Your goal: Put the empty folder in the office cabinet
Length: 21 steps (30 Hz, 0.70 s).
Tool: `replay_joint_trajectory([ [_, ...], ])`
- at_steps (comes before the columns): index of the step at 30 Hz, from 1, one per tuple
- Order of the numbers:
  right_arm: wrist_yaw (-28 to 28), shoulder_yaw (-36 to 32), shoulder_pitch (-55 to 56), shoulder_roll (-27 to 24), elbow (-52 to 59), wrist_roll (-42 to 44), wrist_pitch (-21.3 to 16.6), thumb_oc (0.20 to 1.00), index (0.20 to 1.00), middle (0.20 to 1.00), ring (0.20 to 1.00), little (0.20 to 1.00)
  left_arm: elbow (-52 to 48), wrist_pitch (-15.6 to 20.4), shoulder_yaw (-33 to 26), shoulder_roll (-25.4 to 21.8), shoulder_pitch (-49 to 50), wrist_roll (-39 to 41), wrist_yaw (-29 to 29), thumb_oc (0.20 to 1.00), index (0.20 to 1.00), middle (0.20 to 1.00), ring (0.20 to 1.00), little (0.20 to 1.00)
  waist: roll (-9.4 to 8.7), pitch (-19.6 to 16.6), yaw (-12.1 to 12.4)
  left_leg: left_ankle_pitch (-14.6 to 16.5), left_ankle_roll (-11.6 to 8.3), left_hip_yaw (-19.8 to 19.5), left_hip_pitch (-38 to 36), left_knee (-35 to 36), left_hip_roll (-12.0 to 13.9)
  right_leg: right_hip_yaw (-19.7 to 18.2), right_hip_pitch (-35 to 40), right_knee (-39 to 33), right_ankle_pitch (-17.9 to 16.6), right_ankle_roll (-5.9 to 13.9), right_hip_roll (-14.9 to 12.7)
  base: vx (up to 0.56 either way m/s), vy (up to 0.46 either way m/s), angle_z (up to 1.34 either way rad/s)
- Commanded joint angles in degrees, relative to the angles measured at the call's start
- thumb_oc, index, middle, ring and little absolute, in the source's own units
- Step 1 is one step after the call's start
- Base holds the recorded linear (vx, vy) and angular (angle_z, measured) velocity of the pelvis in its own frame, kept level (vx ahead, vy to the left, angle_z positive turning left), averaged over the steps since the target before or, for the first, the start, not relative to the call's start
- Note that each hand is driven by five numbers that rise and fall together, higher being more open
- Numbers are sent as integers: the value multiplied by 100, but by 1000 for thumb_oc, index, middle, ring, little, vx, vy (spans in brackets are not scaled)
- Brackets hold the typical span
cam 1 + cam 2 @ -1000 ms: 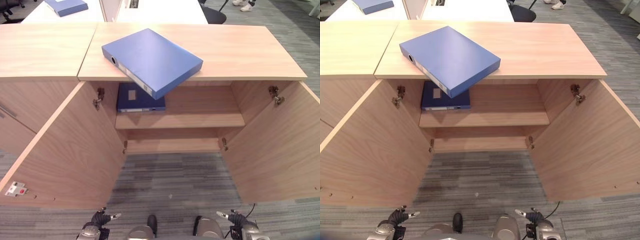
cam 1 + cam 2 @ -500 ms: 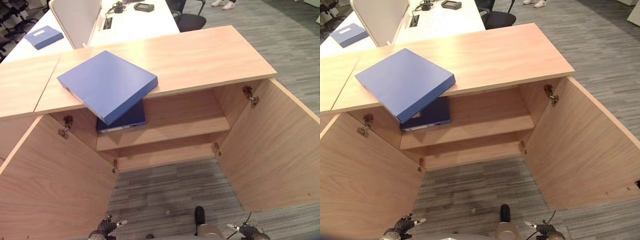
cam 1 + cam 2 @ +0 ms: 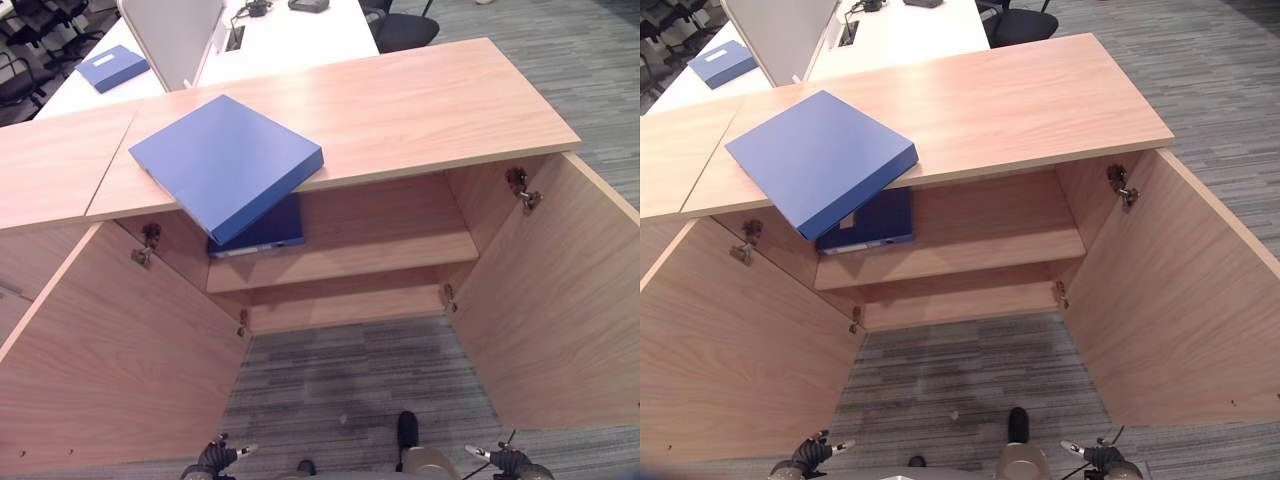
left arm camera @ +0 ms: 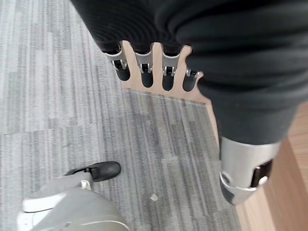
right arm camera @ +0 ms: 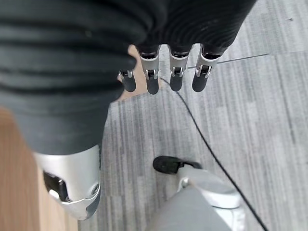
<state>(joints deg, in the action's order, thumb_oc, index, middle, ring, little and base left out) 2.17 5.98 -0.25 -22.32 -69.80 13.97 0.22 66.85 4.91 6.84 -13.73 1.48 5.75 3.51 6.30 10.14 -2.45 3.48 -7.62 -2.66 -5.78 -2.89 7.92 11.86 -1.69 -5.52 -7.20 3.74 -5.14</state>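
A blue folder point(image 3: 225, 160) lies flat on the wooden cabinet top point(image 3: 430, 110), its near corner hanging over the front edge. Below it, a second blue folder point(image 3: 262, 232) lies at the left end of the upper shelf point(image 3: 390, 248) inside the open cabinet. My left hand point(image 3: 215, 460) and right hand point(image 3: 505, 462) hang low at the bottom of the view, far below the folders. In the wrist views the left hand's fingers point(image 4: 144, 67) and the right hand's fingers point(image 5: 175, 72) hang relaxed over the carpet, holding nothing.
Both cabinet doors stand wide open: the left door point(image 3: 110, 370) and the right door point(image 3: 560, 300) flank a strip of grey carpet point(image 3: 340, 380). A closed neighbouring cabinet point(image 3: 50, 160) adjoins on the left. Behind stand a white desk point(image 3: 290, 30) with another blue folder point(image 3: 112, 67) and an office chair point(image 3: 400, 25).
The whole picture has shifted, so the camera has moved. The folders and doors keep their places. Both hands stay low.
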Motion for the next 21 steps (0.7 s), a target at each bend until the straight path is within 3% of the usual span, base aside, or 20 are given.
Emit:
replay_joint_trajectory([
  [1,13,-61,-181,-21,-58,-9,-130,1000,1000,1000,1000,1000,-51,18,166,-327,-195,35,-6,1000,1000,1000,1000,1000,-440,309,90,-564,-344,-256,528,-1063,-142,-58,632,193,841,166,-241,-60,-128,27],
  [4,22,-27,-178,-64,-95,-44,-105,1000,1000,1000,1000,1000,-51,10,192,-289,-186,31,-1,1000,1000,1000,1000,1000,-531,349,110,-468,-298,-73,761,-1230,-62,2,744,142,903,171,-277,39,-55,16],
  [5,19,-29,-168,-89,-120,-70,-100,1000,1000,1000,1000,1000,-51,5,212,-257,-174,28,-15,1000,1000,1000,1000,1000,-565,314,143,-253,-250,47,738,-821,-1,12,790,130,912,223,-323,102,17,9],
  [8,25,-41,-150,-116,-153,-101,-83,1000,1000,1000,1000,1000,-54,5,264,-255,-148,3,-18,1000,1000,1000,1000,1000,-574,284,213,-168,-154,-12,764,-350,-52,-10,804,150,944,276,-314,111,41,-1],
  [12,-1,-26,-36,-9,-176,-140,-94,1000,1000,1000,1000,1000,86,-16,304,-288,-24,-212,-32,1000,1000,1000,1000,1000,-575,48,220,-226,-111,102,278,431,64,-194,857,142,936,310,-218,144,102,-22],
  [21,-42,200,-58,185,-162,-358,-36,1000,1000,1000,1000,1000,84,-39,246,-394,-8,-270,23,1000,1000,1000,1000,1000,-585,-43,281,-154,-2,268,-106,784,-22,-315,846,147,838,459,-329,31,71,-8],
])
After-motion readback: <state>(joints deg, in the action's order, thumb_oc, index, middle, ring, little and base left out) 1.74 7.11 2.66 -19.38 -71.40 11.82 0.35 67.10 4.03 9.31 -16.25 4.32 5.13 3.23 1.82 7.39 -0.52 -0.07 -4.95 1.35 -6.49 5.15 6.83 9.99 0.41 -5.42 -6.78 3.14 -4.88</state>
